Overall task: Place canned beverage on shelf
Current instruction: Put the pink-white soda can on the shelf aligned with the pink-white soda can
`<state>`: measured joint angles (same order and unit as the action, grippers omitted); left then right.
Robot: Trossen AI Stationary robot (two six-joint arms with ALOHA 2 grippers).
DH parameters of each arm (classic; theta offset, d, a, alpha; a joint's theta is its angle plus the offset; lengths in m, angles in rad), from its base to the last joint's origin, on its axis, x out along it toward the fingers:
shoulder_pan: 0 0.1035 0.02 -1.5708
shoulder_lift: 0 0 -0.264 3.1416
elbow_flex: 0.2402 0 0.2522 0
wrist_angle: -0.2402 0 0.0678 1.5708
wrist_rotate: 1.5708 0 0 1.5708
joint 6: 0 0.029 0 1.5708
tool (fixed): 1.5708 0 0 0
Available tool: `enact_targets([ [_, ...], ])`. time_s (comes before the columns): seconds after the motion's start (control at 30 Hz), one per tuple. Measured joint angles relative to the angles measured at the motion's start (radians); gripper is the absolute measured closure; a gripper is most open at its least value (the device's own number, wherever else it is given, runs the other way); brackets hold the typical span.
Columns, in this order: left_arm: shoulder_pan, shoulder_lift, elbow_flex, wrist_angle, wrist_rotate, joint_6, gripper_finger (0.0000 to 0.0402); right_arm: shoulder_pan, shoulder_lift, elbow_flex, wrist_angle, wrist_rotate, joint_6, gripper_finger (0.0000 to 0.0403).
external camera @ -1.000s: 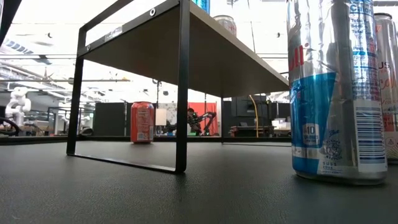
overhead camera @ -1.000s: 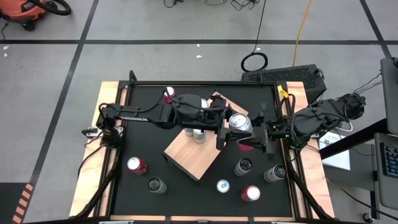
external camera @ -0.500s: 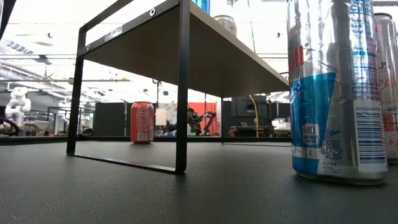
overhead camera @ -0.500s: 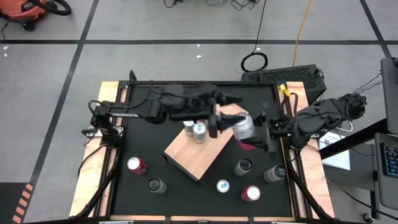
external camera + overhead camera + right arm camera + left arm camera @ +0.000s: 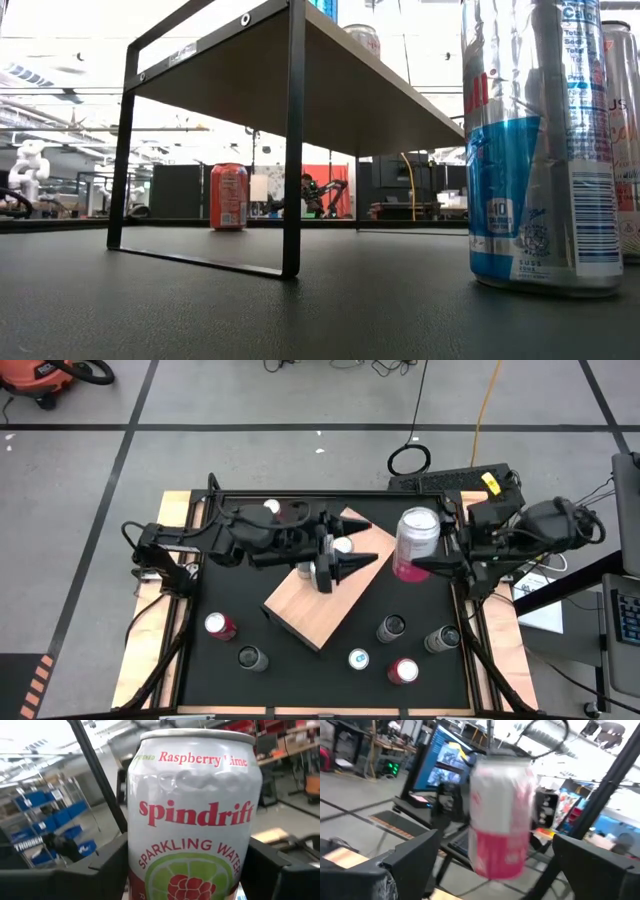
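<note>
Held can: a white and pink Spindrift raspberry-lime can (image 5: 414, 543) sits upright between the two fingers of the right gripper (image 5: 432, 564), raised above the black tabletop (image 5: 235, 600) just off the shelf's right-hand end.
Right gripper fingers: closed on the can's lower body, one dark finger (image 5: 105, 870) on each side of it in the right wrist view, the label (image 5: 195, 815) facing the camera.
Left gripper: the left gripper (image 5: 352, 563) hovers over the shelf, pointing toward the held can but apart from it.
Left gripper fingers: spread wide with nothing between them; in the left wrist view the can (image 5: 501, 817) shows farther off, framed by the two fingers (image 5: 410, 857) without touching either.
Shelf: the shelf (image 5: 310, 610), a tan wooden board on a black frame, stands skewed near the middle of the table.
On the shelf: at least three silver-topped cans (image 5: 318, 570) stand close together under the left arm.
Low view: the shelf's underside (image 5: 300, 90) and black leg (image 5: 292, 150) are seen from below; a can top (image 5: 362, 38) peeks over its edge.
Other cans: a tall blue and silver can (image 5: 540, 150) stands close to the low camera; a red can (image 5: 229, 197) stands beyond the shelf; several more stand on the table along its near side (image 5: 359, 658).
</note>
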<state>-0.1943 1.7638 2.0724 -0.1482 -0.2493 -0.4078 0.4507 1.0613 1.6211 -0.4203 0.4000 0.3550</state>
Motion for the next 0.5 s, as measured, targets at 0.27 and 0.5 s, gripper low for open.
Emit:
enact_targets([
  [0.27, -0.016, 0.040, -0.001, 0.010, -0.020, -0.002, 0.0007, 0.000, 0.017, 0.000, 0.072, -0.002, -0.052, 0.0132],
  [0.5, -0.016, 0.082, -0.001, 0.065, 0.036, -0.005, 0.0007, 0.000, 0.046, 0.000, 0.098, -0.008, -0.064, 0.0132],
])
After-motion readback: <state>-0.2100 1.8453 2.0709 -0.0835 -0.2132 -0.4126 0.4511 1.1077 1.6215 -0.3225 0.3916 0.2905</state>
